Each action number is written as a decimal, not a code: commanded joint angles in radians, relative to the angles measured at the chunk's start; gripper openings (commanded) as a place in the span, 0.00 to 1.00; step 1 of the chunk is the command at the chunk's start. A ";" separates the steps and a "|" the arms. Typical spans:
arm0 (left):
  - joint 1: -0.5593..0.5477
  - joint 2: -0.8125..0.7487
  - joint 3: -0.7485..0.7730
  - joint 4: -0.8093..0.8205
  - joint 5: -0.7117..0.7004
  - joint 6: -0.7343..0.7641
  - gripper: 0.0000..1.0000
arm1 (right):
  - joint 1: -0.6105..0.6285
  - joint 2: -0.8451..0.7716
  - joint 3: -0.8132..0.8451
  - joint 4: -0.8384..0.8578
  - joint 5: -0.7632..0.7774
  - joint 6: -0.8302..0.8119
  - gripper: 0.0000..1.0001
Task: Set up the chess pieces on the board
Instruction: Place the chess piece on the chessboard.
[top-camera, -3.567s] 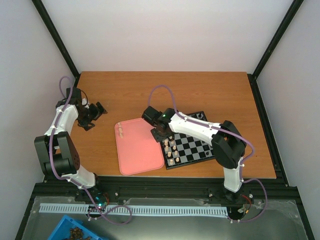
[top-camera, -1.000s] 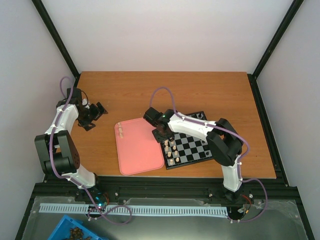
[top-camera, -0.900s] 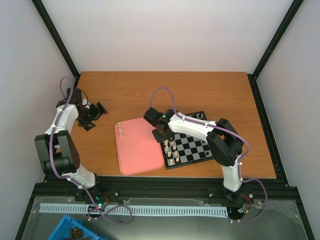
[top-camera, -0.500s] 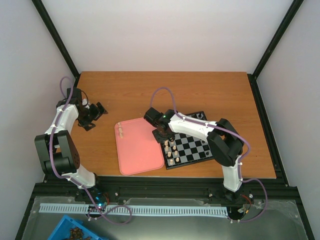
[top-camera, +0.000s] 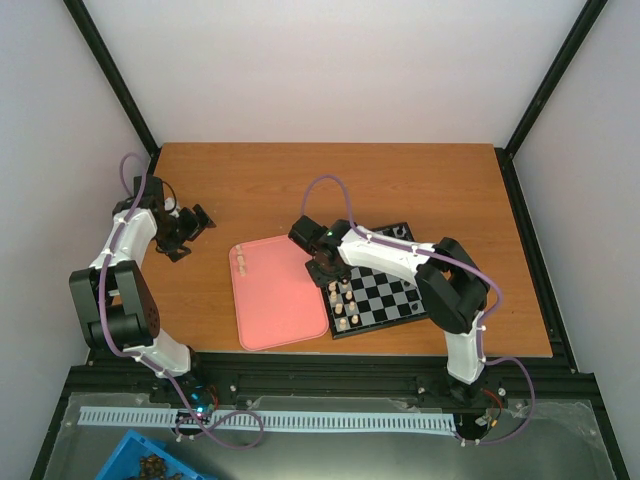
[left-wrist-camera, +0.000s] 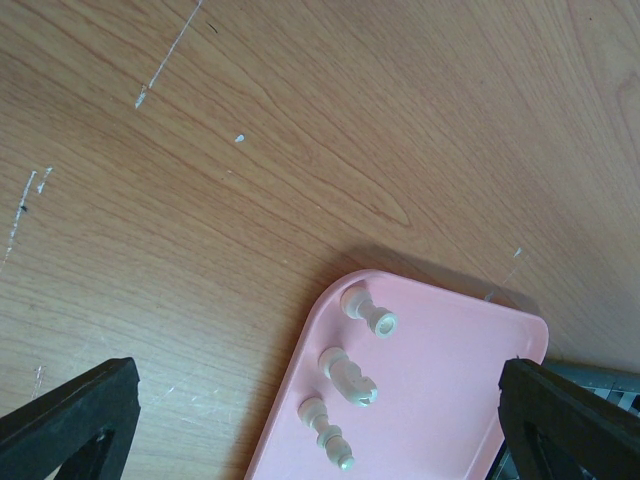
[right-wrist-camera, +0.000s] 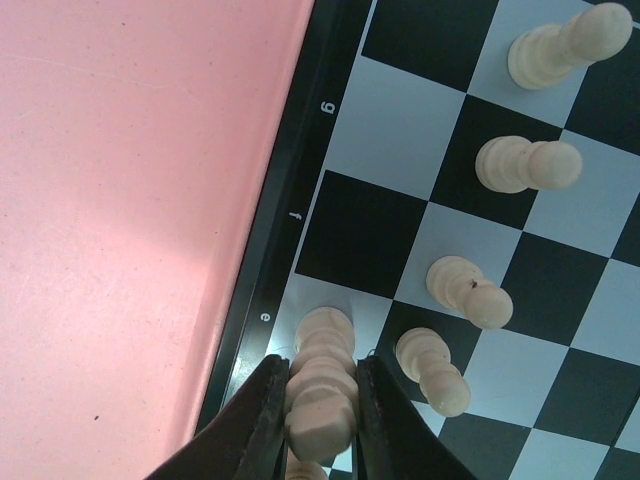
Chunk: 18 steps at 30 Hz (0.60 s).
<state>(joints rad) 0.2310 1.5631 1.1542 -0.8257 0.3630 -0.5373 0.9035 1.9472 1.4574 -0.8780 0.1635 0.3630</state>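
Observation:
The board (top-camera: 385, 292) lies right of centre, partly under my right arm. My right gripper (top-camera: 325, 268) hovers at the board's left edge. In the right wrist view the right gripper (right-wrist-camera: 320, 385) is shut on a cream chess piece (right-wrist-camera: 325, 335), whose base rests on the white square beside the rim's letter e (right-wrist-camera: 264, 317). Several cream pawns (right-wrist-camera: 470, 292) stand in the adjoining column. Three cream pieces (left-wrist-camera: 347, 375) stand upright in the pink tray's corner (left-wrist-camera: 440, 380). My left gripper (top-camera: 190, 228) is open over the bare wood at far left, with nothing between its fingers (left-wrist-camera: 70, 415).
The pink tray (top-camera: 278, 295) lies against the board's left rim (right-wrist-camera: 270, 250). Bare wooden tabletop (top-camera: 400, 180) stretches behind both. A blue bin (top-camera: 150, 465) and a white rail (top-camera: 270, 420) sit below the table's near edge.
The right gripper has come down slightly over the board's left edge, still holding its piece. The left arm has not moved.

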 joint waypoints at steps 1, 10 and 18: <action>0.004 -0.021 0.002 0.016 -0.003 0.017 1.00 | -0.003 -0.032 -0.015 -0.009 -0.009 0.004 0.19; 0.004 -0.032 0.001 0.012 -0.003 0.017 1.00 | -0.003 -0.058 0.001 -0.011 0.008 0.005 0.32; 0.004 -0.041 -0.002 0.011 -0.003 0.017 1.00 | 0.001 -0.086 0.045 -0.037 0.020 0.000 0.38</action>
<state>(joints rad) 0.2310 1.5520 1.1538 -0.8257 0.3630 -0.5373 0.9035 1.9076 1.4597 -0.8936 0.1627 0.3630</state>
